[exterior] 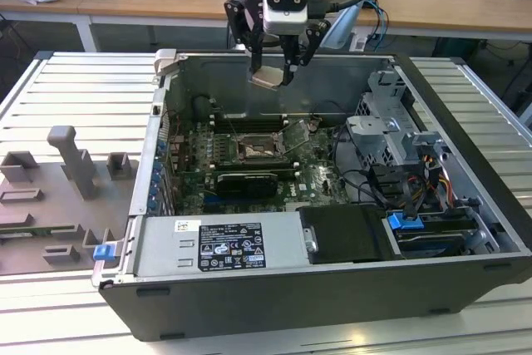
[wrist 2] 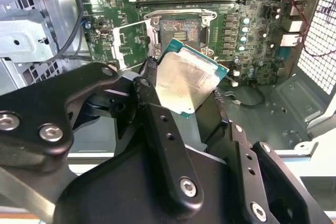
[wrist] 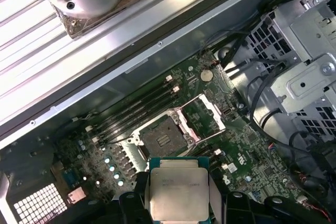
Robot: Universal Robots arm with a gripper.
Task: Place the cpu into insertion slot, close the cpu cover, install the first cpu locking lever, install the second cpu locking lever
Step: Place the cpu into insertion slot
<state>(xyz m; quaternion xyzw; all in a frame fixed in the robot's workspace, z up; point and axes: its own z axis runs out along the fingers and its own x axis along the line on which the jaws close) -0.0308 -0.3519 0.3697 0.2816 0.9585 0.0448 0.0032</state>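
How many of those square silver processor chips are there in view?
1. The cpu is held in the end effector, raised clear of the empty insertion slot. Others may be hidden.

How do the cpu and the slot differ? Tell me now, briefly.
The cpu hangs in the claw above the board; the slot sits on that board. The cpu's top is pale metal; the slot's centre is dark, silver-rimmed. The cpu is tilted; the slot lies flat. Both are square.

pincer (wrist 2: 184, 95) gripping cpu (wrist 2: 187, 80), insertion slot (wrist 2: 179, 31) (open)
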